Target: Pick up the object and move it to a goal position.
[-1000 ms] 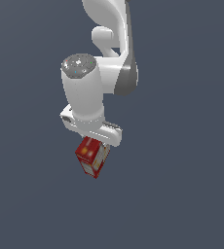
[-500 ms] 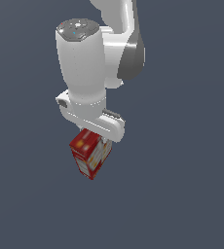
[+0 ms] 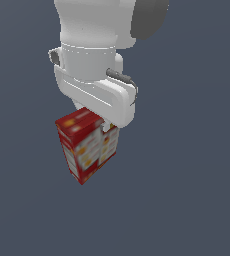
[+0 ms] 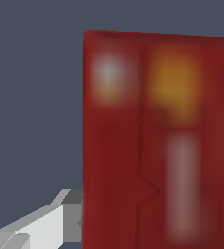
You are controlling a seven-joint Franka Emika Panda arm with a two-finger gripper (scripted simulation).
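Observation:
The object is a small red box (image 3: 87,147) with white panels and yellow-orange pictures. In the exterior view it hangs upright, slightly tilted, right under the white hand of my arm, clear of any surface. My gripper (image 3: 106,126) is shut on the box's top part; one pale fingertip (image 3: 107,127) shows against its side, the other is hidden. In the wrist view the box's red top face (image 4: 158,141) fills most of the picture, very close and blurred, and one grey-white finger (image 4: 50,226) presses against its edge.
The white arm (image 3: 94,50) fills the upper middle of the exterior view. Around it there is only a plain dark blue-grey background (image 3: 197,190); no table, goal marker or other object shows.
The arm and the held box have come much closer to the exterior camera and look larger. The box stays gripped, shifted a little toward the exterior view's left.

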